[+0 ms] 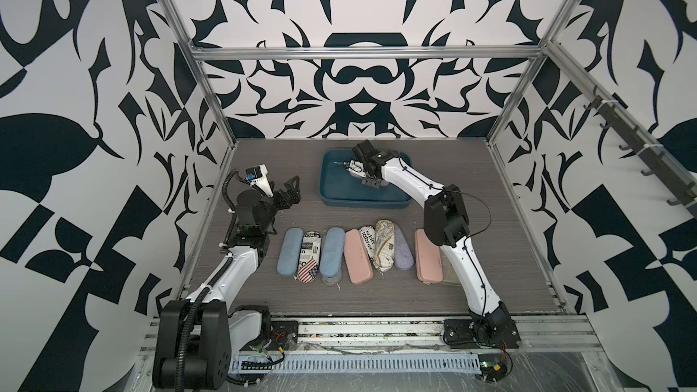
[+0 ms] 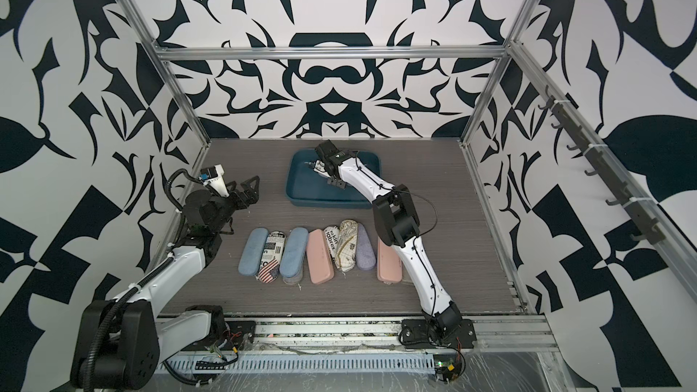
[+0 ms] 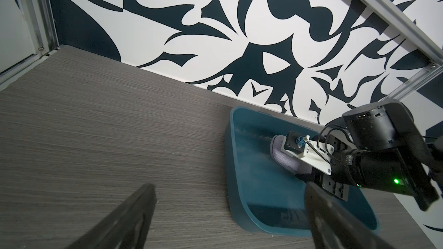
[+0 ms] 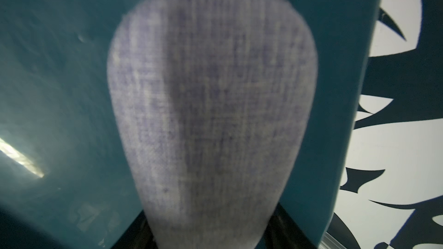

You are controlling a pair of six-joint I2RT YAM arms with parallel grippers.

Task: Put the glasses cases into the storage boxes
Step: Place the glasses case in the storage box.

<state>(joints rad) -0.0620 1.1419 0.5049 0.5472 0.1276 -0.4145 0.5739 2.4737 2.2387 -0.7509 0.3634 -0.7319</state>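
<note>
So, calling the back wall 12 o'clock: the right claw (image 1: 371, 182) is reaching over the tray (image 1: 362, 203) and pinching a lavender case (image 4: 211, 92) by one end. In the right wrist view a finger is pressing on either side of it. That case is sitting inside the tray walls, toward the 12 o'clock half. I can't tell whether it's resting on the tray floor or hanging just above it, since the close shot is blurry and the arm is covering most of it from above.

The tray itself is lying flat at the 12 o'clock end of the desk (image 1: 264, 296), near the wall.

The left claw (image 1: 288, 191) is hanging at 9 o'clock of the tray, well apart from it. Its fingers are spread wide and gripping nothing.

The rest are lying in a row at 6 o'clock of the tray, all lengthwise and packed side by side. Going from 9 to 3 o'clock:
- blue case (image 1: 289, 251)
- flag case (image 1: 309, 256)
- second blue case (image 1: 333, 250)
- pink case (image 1: 357, 256)
- newsprint case (image 1: 367, 245)
- map case (image 1: 385, 245), overlapping the newsprint one
- other lavender case (image 1: 403, 254)
- last pink case (image 1: 428, 256), lying just beside the right arm
</note>
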